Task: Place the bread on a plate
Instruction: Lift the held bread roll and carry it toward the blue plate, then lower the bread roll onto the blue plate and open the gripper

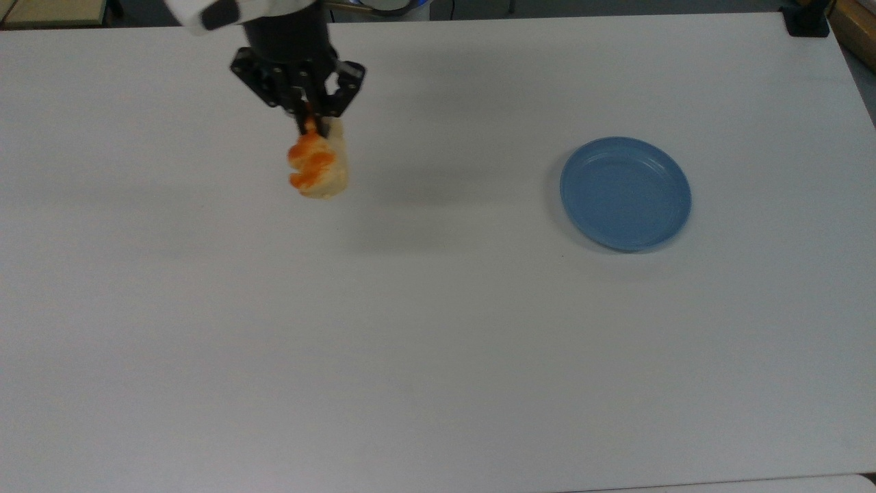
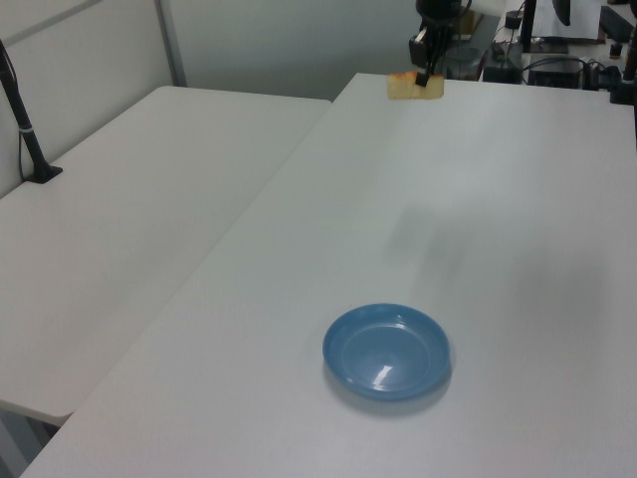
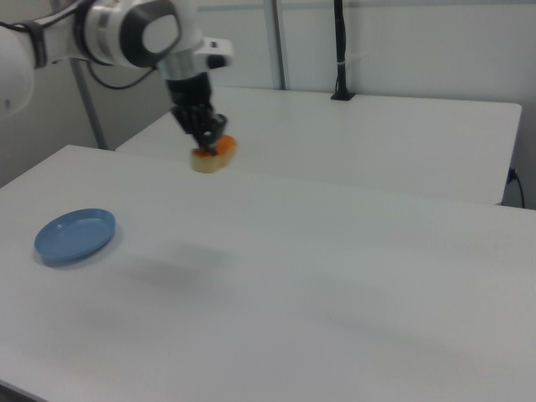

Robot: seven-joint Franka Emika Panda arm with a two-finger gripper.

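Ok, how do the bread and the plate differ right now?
The bread is small, oblong, cream with orange bumps; the plate is round, blue and wider. The bread hangs in the air, clamped in the tool; the plate lies flat on the table. Both are over the same table.

Broad white table [image 1: 438, 356] underfoot of everything, matte and plain, with soft grey shadows lying across its surface. Alongside it in the left view, a second white table [image 2: 119, 229] set edge to edge, carrying a black pole [image 2: 22, 124] clamped upright at the left view's left, backed by a pale partition wall [image 2: 299, 40]; seen again in the right view as the far table [image 3: 394, 134] with the same black pole [image 3: 341, 50] standing at its back edge. At the top view's upper right corner, a small black clamp [image 1: 807, 20] gripping the table edge.
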